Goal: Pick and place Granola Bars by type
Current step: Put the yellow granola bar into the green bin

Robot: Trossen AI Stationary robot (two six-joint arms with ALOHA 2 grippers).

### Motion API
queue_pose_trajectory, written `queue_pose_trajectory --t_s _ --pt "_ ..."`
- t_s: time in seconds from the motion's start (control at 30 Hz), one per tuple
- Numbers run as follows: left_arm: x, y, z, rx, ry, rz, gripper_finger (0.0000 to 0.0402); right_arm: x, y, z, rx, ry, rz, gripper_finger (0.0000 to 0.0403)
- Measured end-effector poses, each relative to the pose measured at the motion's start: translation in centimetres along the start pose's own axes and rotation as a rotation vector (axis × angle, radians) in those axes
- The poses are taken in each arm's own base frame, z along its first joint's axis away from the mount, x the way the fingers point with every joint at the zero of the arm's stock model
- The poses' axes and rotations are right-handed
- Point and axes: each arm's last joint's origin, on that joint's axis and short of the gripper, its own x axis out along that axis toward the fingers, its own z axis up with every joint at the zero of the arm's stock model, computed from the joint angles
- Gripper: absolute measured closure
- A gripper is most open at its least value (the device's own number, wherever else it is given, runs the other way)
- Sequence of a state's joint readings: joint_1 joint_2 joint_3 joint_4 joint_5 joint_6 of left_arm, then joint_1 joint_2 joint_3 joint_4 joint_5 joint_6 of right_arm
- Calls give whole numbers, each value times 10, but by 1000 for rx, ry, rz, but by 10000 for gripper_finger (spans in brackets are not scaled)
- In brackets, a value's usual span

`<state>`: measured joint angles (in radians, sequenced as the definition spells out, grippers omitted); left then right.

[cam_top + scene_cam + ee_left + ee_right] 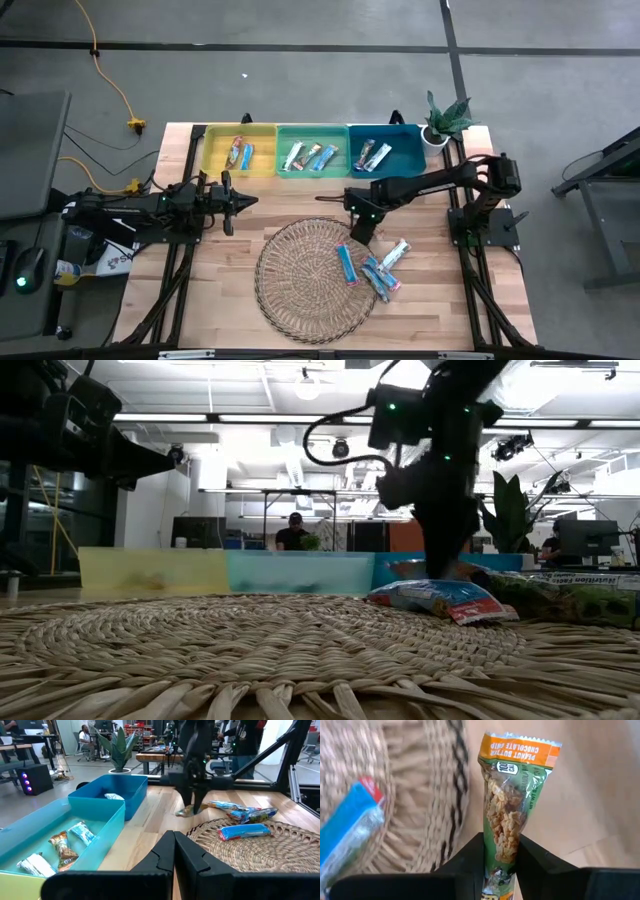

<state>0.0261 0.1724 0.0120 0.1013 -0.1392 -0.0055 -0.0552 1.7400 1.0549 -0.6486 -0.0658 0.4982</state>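
My right gripper is shut on a granola bar with orange ends and a clear window, just past the far right rim of the round wicker mat. In the high view this gripper points steeply down there. On the mat's right part lies a bright blue bar; other blue bars lie over its right rim, and a white one past it. My left gripper waits shut at the table's left, level, touching nothing. My right gripper pinches the orange bar's two long edges between its two fingers, nearer one end of the bar than its middle. The fingers come from above, pointing steeply down, and lie across the bar. The bar's free end slants low toward the wood; whether it is clear, I cannot tell.
Three trays stand in a row along the far edge: yellow, green and blue, each with bars inside. A small potted plant stands at the far right corner. Bare wood lies between the trays and the mat.
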Motion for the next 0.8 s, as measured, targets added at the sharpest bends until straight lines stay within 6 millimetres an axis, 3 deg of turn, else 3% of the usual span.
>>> queue_pose_trajectory --t_s 0.37,0.8 --pt "0 0 0 0 -1 0 401 -48 23 35 -85 -233 148 325" --pt "0 0 0 0 0 0 401 -135 51 83 -243 -629 266 324"
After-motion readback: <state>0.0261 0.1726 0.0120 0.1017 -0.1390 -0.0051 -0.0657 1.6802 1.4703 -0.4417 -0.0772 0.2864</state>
